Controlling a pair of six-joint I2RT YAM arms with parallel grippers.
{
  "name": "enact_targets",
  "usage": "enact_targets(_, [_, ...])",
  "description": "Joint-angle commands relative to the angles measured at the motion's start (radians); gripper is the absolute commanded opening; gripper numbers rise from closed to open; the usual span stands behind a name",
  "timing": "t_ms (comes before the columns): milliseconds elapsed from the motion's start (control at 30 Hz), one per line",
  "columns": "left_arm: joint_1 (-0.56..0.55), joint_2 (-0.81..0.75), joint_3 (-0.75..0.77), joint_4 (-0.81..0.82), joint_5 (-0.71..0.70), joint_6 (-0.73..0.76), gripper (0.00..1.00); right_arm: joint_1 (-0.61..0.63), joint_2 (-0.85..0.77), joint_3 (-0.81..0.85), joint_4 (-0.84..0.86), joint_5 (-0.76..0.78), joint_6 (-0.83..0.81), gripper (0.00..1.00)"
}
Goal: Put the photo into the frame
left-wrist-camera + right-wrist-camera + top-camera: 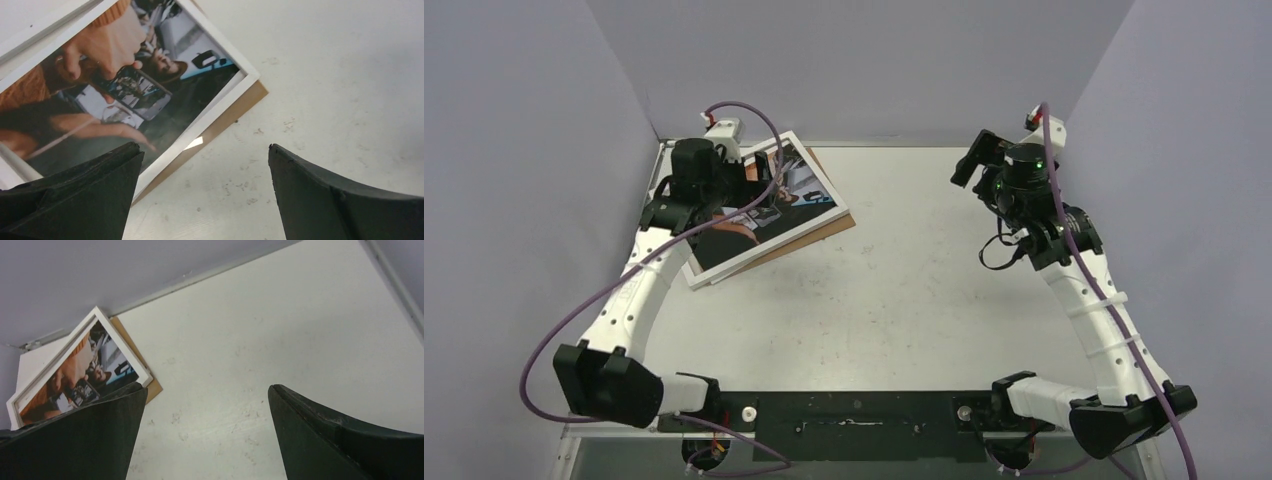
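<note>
I have both claws spread wide and neither one is holding or touching anything. The left gripper [204, 147] hangs over the far-left part of the table [924, 300], above the far-left part of a tilted stack. In its wrist view, one finger sits above the print and the other above bare tabletop.

The photo [125, 85] lies face up on top of that stack, turned at an angle to the table edges. Its white border is showing, and the picture is orange-brown with dark bluish patches. A pale rim runs just outside the border, which I read as the frame [212, 116]. From here I cannot tell whether the print is seated inside the rim or only lying on it.

Under both is a brown hardboard sheet [252, 97]. It pokes out along the right side of the stack and past the corner, flat on the table. From overhead my left arm covers the far-left part of the stack.

The right gripper [207, 386] is raised over the far-right part of the table, well apart from the stack. Its wrist camera looks across bare tabletop towards the print.
</note>
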Motion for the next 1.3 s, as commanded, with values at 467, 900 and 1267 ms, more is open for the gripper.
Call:
enact_targets(467, [0.009, 0.526, 0.381, -0.252, -0.098, 0.245, 0.97, -0.049, 0.215, -0.049, -0.102, -0.275, 0.102, 0.96])
enact_targets(900, [-0.055, 0.666, 0.366, -0.214, 0.234, 0.283, 0.83, -0.099, 0.301, -0.108, -0.063, -0.480, 0.129, 0.94])
enact_targets(1267, [-0.125, 0.779, 0.343, -0.084, 0.018, 0.373, 0.73, -0.109, 0.311, -0.148, -0.049, -0.512, 0.136, 0.94])
